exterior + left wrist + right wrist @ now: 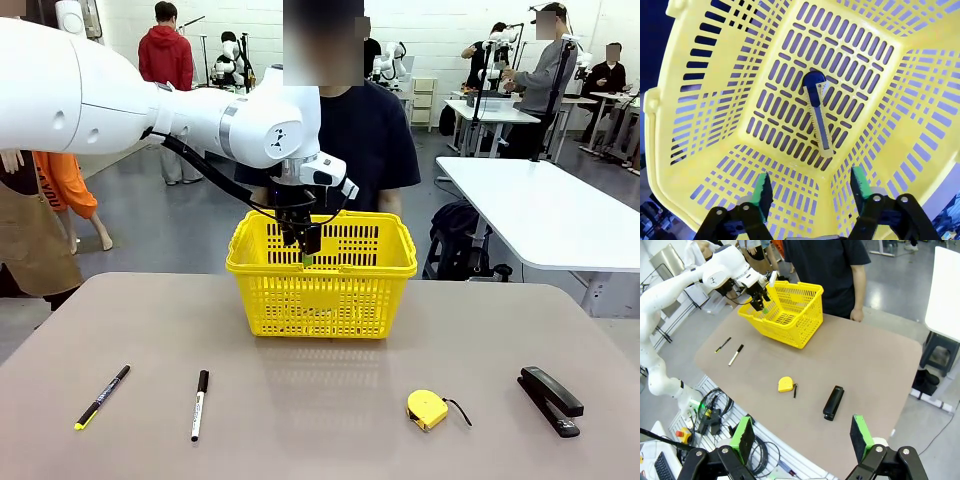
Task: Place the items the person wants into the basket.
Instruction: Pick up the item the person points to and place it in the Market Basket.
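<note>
— Over the basket [320, 300], was the left gripper [810, 177] holding anything?
— No, jaws spread; knife [818, 112] lay inside. Tape [427, 409] sat on the table [320, 440]: looked light, rigid, best pinched across its case.

The basket [900, 55] ahead of the left gripper [810, 181] is showing bright yellow slotted lattice; the knife [817, 115] beyond its green pads [762, 192] is showing dark blue and grey.
</note>
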You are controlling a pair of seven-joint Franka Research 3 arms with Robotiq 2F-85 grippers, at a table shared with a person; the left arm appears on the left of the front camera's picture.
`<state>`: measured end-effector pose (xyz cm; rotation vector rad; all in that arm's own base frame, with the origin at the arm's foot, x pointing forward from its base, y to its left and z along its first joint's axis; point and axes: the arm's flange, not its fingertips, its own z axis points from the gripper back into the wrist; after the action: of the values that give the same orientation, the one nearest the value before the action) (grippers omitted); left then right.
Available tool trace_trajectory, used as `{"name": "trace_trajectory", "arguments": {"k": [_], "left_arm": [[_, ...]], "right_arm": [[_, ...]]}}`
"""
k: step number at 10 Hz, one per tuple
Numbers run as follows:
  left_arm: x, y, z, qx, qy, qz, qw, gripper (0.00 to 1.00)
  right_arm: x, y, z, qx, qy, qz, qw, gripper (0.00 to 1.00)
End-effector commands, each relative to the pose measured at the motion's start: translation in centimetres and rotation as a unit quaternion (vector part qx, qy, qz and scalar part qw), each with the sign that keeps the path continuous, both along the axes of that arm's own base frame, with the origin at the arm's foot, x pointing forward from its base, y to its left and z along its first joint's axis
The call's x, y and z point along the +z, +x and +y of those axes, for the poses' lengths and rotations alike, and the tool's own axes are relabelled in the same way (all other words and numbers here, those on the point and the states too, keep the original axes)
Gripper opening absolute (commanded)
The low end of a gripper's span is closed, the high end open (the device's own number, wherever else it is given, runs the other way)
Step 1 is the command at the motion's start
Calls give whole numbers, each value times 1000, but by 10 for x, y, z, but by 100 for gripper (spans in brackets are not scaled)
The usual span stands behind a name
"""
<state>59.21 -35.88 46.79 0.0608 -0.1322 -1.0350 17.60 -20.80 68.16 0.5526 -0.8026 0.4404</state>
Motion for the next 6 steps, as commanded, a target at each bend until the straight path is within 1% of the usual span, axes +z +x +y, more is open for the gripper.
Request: {"name": "trace_trajectory", "arguments": {"k": [1, 4, 5, 6], "left_arm": [[4, 0, 4, -13, 6, 2, 1000, 100], [9, -1, 6, -1, 3, -8, 1000, 100], [16, -2, 8, 29, -2, -20, 999, 100], [31, -11, 17, 69, 12, -37, 997, 100]], "right_arm": [[-2, 4, 2, 0, 6, -8, 1000, 100], [-2, 4, 2, 0, 6, -8, 1000, 100], [-2, 4, 2, 0, 6, -8, 1000, 100], [-2, 4, 2, 0, 6, -8, 1000, 100]]}}
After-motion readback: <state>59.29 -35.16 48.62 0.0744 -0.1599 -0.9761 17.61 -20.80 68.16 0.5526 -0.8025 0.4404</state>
